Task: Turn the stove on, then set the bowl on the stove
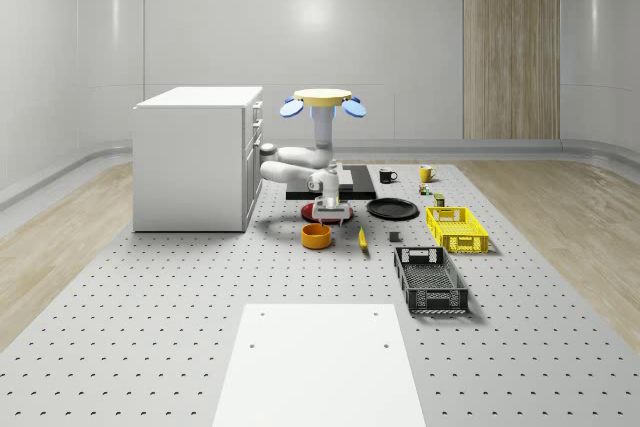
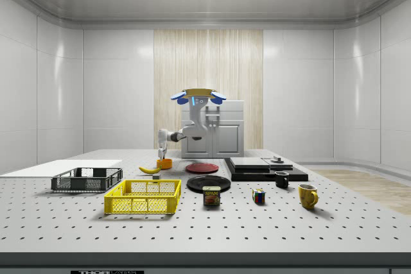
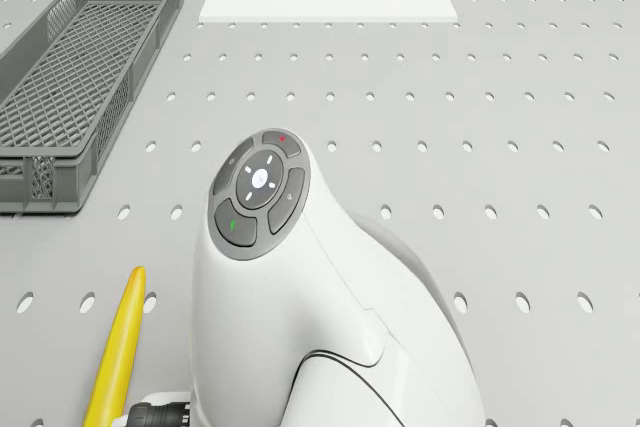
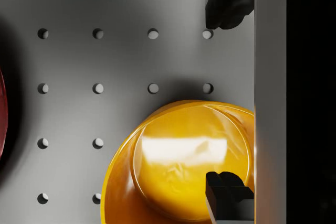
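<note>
Orange bowl point(image 4: 181, 163), open claw point(image 4: 224, 98) above rim

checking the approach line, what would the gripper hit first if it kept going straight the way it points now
Probably the orange bowl: the gripper points down with open fingers over its rim; depth is unclear.

My perforated table point(image 1: 150, 297) carries a cabinet point(image 1: 195, 159) at upper left, stove point(image 1: 352, 180), orange bowl point(image 1: 316, 235), banana point(image 1: 362, 238), plates, mugs, yellow basket point(image 1: 457, 228) and grey crate point(image 1: 430, 279) right of centre.
</note>
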Available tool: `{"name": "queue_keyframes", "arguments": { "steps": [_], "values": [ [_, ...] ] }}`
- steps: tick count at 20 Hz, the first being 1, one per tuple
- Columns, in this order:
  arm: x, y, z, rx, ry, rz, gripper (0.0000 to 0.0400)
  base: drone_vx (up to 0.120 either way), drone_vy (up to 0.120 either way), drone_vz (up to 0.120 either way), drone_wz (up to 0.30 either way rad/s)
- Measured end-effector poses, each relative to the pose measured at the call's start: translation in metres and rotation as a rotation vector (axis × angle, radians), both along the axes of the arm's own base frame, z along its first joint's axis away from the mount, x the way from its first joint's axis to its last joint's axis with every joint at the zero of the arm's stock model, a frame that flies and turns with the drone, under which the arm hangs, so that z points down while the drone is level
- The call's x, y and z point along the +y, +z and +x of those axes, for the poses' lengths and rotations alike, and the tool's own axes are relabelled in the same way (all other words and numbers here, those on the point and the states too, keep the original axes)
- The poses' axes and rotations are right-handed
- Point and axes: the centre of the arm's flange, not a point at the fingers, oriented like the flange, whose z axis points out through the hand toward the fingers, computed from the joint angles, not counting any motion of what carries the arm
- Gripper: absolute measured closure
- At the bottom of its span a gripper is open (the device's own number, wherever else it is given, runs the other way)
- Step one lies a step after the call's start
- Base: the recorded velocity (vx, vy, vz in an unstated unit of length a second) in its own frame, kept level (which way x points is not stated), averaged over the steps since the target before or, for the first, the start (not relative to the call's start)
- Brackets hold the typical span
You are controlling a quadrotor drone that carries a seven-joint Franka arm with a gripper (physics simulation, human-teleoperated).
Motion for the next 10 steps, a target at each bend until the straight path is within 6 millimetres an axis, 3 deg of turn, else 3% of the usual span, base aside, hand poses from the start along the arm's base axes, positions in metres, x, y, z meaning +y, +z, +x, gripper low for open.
{"name": "queue_keyframes", "arguments": {
  "steps": [10],
  "values": [
    [-0.003,0.021,0.000,0.000,0.000,0.000,0.0000,0.000,0.000,0.000,0.000]
  ]
}}
